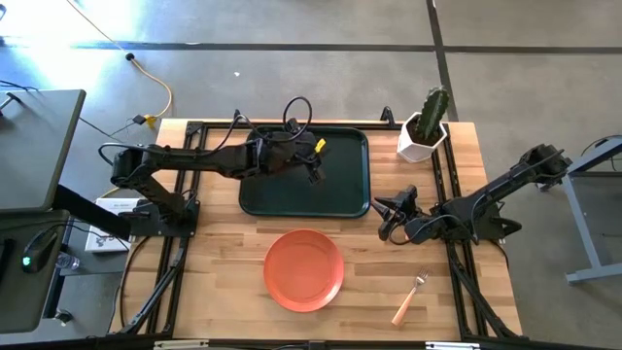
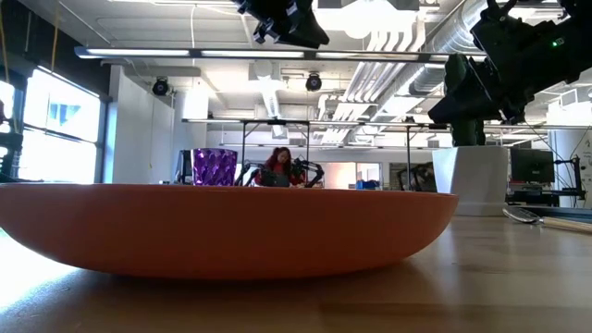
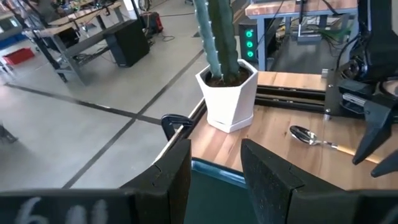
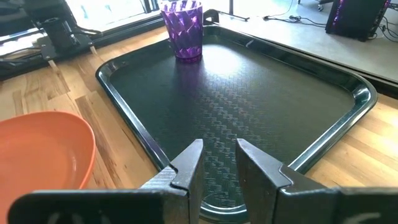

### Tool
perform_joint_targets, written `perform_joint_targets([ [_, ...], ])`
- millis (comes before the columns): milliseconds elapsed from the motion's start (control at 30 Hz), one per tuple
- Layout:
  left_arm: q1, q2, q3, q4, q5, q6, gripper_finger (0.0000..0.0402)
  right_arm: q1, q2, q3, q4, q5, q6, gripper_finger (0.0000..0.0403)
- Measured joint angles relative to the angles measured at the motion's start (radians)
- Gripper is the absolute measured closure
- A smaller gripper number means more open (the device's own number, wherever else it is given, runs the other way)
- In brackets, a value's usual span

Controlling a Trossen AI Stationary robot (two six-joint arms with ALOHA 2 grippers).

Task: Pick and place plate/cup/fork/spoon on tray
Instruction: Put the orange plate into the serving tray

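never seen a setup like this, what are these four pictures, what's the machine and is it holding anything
It is a robot with two dark arms at a wooden table, each ending in two-fingered jaws. One picture looks straight down, one looks level from the tabletop, and two come from cameras on the wrists.

The left gripper hangs over the green tray, the right gripper at the tray's edge. Both are open and hold nothing.

The purple cup already stands on the tray. The orange plate, the fork and the spoon lie on the table. A potted cactus stands at a corner.
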Motion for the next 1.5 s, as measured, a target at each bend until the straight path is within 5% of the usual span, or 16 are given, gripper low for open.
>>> perform_joint_targets([
  [500, -0.003, 0.000, 0.000, -0.009, 0.109, -0.055, 0.0273, 0.000, 0.000, 0.000, -0.007, -0.007, 0.000, 0.0320],
  [700, 0.001, -0.011, 0.000, 0.053, 0.449, -0.036, 0.0273, 0.000, 0.000, 0.000, -0.007, -0.007, 0.000, 0.0320],
  [800, 0.001, -0.009, 0.000, 0.031, 0.502, -0.048, 0.0273, 0.000, 0.000, 0.000, -0.007, -0.008, 0.001, 0.0320],
  [1500, -0.056, -0.009, -0.001, -0.014, 0.500, -0.242, 0.0273, 0.000, 0.000, 0.000, -0.012, -0.010, 0.031, 0.0320],
])
